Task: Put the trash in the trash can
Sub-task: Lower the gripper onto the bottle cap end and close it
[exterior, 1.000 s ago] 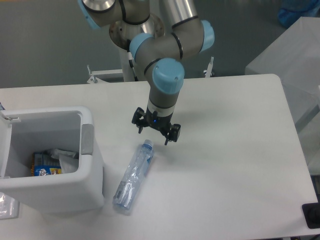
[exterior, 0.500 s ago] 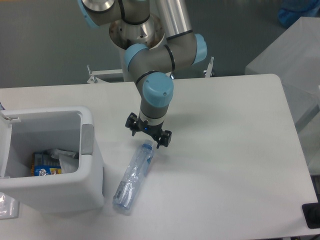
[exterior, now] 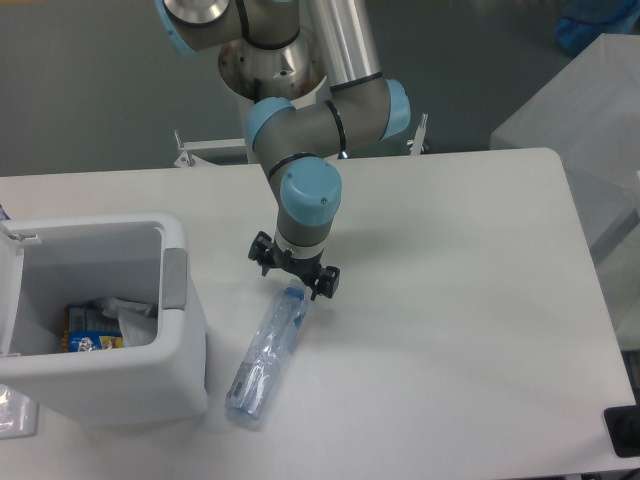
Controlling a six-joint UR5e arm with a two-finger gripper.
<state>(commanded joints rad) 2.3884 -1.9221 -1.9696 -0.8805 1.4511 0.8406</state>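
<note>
A long crushed clear plastic bottle with a blue cap lies on the white table, cap end pointing up toward the arm. My gripper hangs open just above the cap end, one finger on each side, with nothing between them. The white boxy trash can stands at the left with a grey side strip. Inside it lies a crumpled clear wrapper.
A blue-and-yellow packet sits in the bin beside the wrapper. The bin's lid edge sticks up at the far left. A dark object sits at the table's right front corner. The robot base stands behind the table.
The gripper has moved left and slightly down, from right of the bottle's cap to directly above it. The bottle has not moved.
</note>
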